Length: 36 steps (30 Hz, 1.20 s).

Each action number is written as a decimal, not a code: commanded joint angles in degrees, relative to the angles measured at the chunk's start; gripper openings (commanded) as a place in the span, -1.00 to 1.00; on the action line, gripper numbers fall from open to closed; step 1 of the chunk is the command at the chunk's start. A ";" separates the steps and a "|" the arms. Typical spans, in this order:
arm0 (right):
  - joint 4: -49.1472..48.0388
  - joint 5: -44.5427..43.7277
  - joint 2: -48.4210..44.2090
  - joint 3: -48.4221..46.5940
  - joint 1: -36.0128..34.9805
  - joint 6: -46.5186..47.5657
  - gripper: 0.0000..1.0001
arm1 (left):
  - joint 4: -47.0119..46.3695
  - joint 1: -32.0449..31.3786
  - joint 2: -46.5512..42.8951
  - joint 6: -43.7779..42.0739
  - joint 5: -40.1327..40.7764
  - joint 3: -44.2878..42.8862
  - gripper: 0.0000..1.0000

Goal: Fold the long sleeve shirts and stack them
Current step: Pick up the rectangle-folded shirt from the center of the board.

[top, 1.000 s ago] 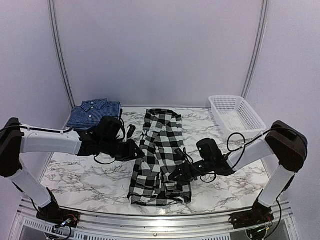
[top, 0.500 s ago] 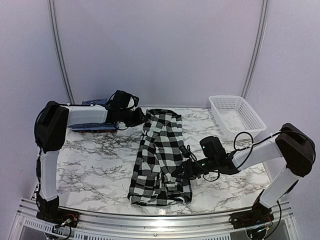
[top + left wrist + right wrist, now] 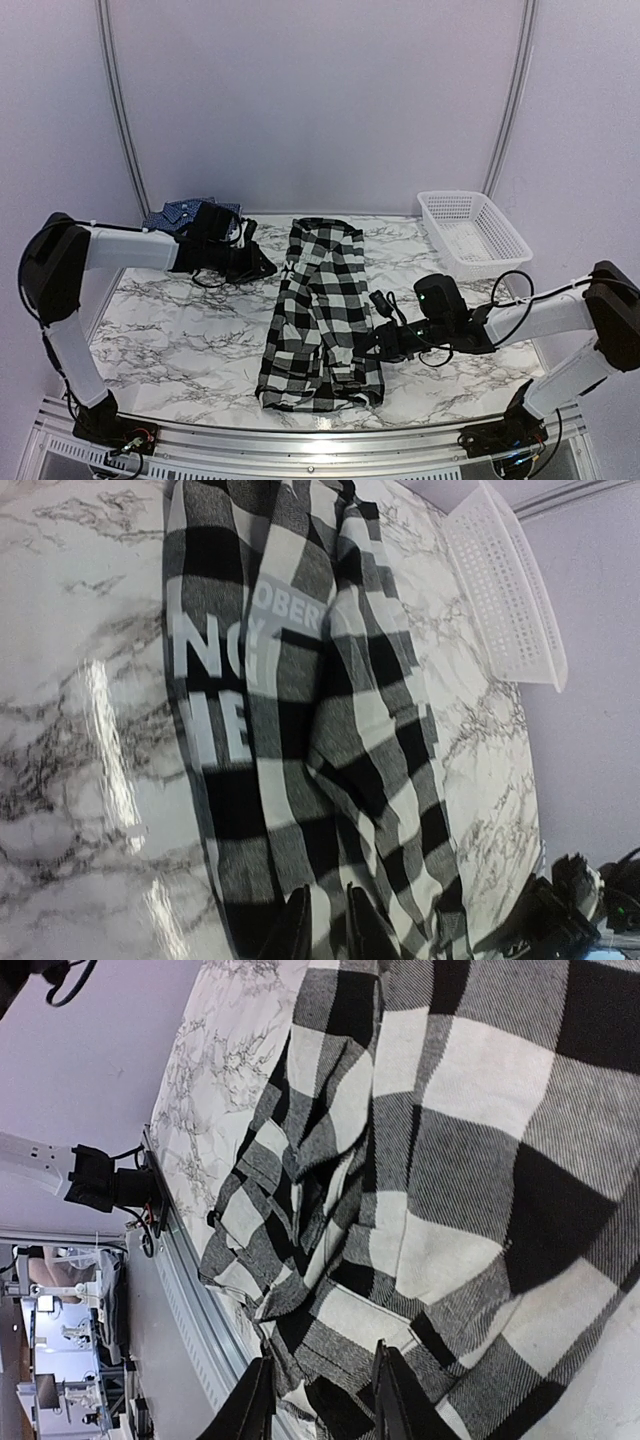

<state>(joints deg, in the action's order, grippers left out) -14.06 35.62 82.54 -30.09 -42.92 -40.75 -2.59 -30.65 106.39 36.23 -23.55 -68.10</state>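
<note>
Pale walls stand around a marble table [image 3: 170, 350]. In the middle of it lies the checked shirt [image 3: 318, 310], folded into a long strip that runs from the far side toward the near edge. It has white lettering [image 3: 215, 670] near the far end, and the near end is bunched with some loose folds. The blue shirt [image 3: 170, 213] is at the far left corner, partly hidden behind the left arm. A white basket [image 3: 500, 232] stands at the far right corner, apart from both shirts.

The left gripper [image 3: 265, 268] is just beside the left edge of the checked shirt, near its far end. Its fingers [image 3: 297, 928] have only a narrow gap and nothing is between them.

The right gripper [image 3: 372, 345] is at the right edge of the checked shirt, near its lower part. Its fingers [image 3: 393, 1392] stand partly apart and point at the bunched cloth. I see no cloth pinched between them, but I cannot tell if the tips touch the shirt.
</note>
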 commanded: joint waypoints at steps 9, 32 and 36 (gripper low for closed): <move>1.73 -2.24 -8.36 5.95 -4.50 -3.64 -0.34 | -7.28 -10.72 -18.36 8.54 -6.18 26.64 -0.74; 5.19 -9.37 -9.41 7.70 -11.51 -6.57 -0.35 | -6.81 -22.43 -21.67 13.97 -5.08 38.22 -0.73; 9.92 -10.64 -13.50 6.80 -10.63 -6.13 -0.30 | -1.01 -22.28 -27.45 12.91 -3.66 36.52 -0.62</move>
<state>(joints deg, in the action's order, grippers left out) -11.38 27.70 72.62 -20.99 -53.91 -48.12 -8.75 -52.88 84.90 49.95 -28.40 -30.13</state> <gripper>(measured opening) 0.339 0.175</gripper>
